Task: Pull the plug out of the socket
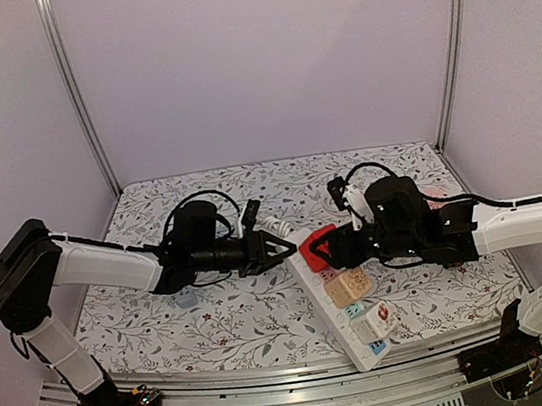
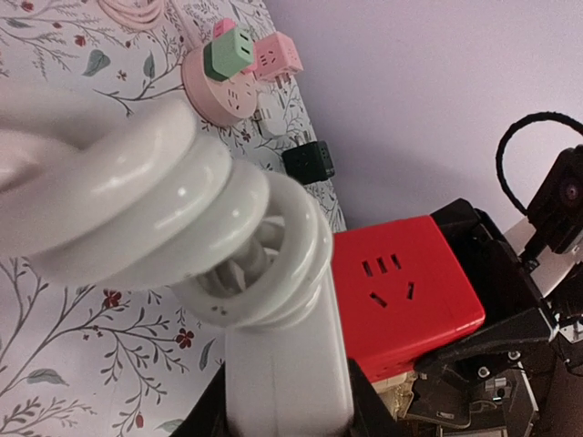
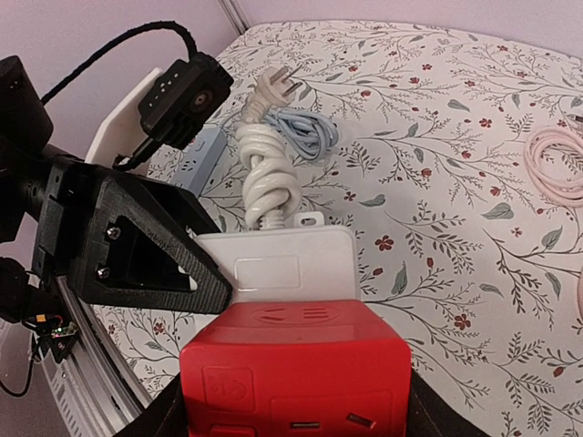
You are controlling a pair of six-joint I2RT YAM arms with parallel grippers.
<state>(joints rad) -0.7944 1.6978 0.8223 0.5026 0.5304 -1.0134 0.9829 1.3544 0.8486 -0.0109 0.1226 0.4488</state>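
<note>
Plug [image 1: 316, 246] on strip [image 1: 340, 322], in right pincer [image 1: 325, 251] | left pincer [image 1: 286, 249] clamping strip

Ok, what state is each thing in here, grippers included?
power strip: held up off the table, its white cord coiled.
red adapter: seated on the power strip, not yet pulled.
left gripper: closed on the power strip's end.
right gripper: closed around the red adapter.
beige adapter: plugged in.
</note>
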